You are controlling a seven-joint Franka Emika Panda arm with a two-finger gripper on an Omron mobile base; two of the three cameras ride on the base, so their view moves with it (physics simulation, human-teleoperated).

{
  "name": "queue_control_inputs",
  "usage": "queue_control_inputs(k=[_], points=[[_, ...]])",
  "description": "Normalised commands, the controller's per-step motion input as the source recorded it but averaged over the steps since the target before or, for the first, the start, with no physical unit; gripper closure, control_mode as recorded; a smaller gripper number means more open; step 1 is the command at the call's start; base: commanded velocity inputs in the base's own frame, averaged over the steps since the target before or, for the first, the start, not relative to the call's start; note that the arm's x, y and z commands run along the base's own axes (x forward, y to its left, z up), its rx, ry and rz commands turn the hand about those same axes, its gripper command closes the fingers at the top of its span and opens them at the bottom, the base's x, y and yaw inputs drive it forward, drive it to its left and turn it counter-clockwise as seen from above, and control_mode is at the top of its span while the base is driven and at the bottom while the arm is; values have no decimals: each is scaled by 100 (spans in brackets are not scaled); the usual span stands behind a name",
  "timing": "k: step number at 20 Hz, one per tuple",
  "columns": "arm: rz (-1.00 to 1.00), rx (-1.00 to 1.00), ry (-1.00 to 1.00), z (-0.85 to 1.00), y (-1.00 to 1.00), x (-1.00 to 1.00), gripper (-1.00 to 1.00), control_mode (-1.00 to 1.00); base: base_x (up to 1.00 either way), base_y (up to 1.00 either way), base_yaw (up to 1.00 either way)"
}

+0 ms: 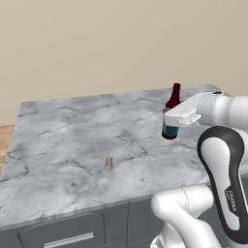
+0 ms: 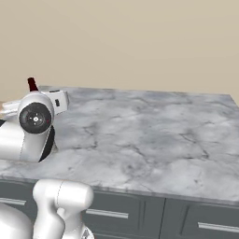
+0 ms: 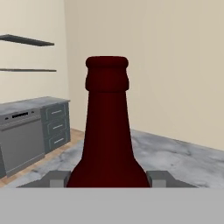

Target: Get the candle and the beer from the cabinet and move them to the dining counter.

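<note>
- The beer bottle [image 1: 172, 104], dark reddish-brown with a blue label low on its body, was held upright above the dining counter [image 1: 72, 131], near the far right part of the marble top in the left base view.
- The gripper [image 1: 170, 127] reached in level from the right, and its jaws were clamped on the bottle's body just below the shoulder; the neck rose above the white hand.
- In the hand view, the bottle's neck [image 3: 107, 127] stood close in front of the camera, with one grey finger [image 3: 56, 178] on each side of the shoulder.
- The candle [image 1: 109, 162], a short tan cylinder, stood upright on the same marble top, well apart from the bottle, nearer the front edge and to the left of it.
- In the right base view, the bottle's red top [image 2: 32, 84] showed above the arm's white elbow joint.
- Beyond the bottle in the hand view were two slate-grey wall shelves [image 3: 26, 40], one above the other, and a kitchen counter run [image 3: 33, 105] with grey drawers.
</note>
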Motion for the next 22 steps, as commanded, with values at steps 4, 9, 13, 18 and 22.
queue_control_inputs(k=[4, 9, 13, 18, 22], points=[[0, 0, 0, 0, 0, 0, 100, 100, 0, 0, 0], [0, 0, 0, 0, 0, 0, 100, 100, 0, 0, 0], [0, 0, 0, 0, 0, 0, 100, -100, 0, 0, 0], [2, 3, 1, -8, -17, 1, 100, -100, 0, 0, 0], [21, 9, 10, -19, -34, 0, 100, -100, 0, 0, 0]])
